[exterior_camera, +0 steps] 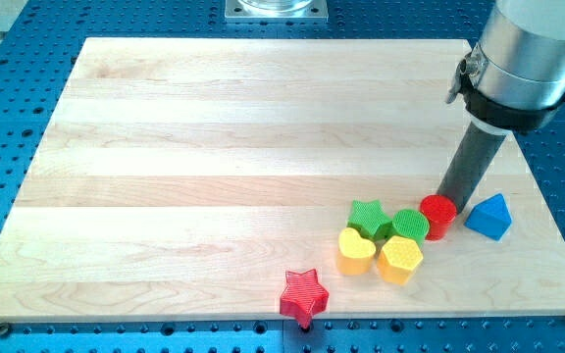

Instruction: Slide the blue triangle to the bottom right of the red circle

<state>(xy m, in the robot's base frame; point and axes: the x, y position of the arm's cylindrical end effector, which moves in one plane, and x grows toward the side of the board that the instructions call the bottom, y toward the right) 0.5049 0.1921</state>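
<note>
Seven blocks on your tabletop (214,147).
Two red, two green, two yellow, one blue: blue triangle (488,217) sits right of red circle (438,216); my tip (449,199), no hand, is just behind the circle.

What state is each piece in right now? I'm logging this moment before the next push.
my tip: down at the board, just behind the red circle, left of the blue triangle.
blue triangle: upright, right of the red circle, apart from it.
red circle: touching the green circle.
green circle: in the cluster.
green star: in the cluster.
yellow heart: in the cluster.
yellow hexagon: in the cluster.
red star: alone at the board's bottom edge.
</note>
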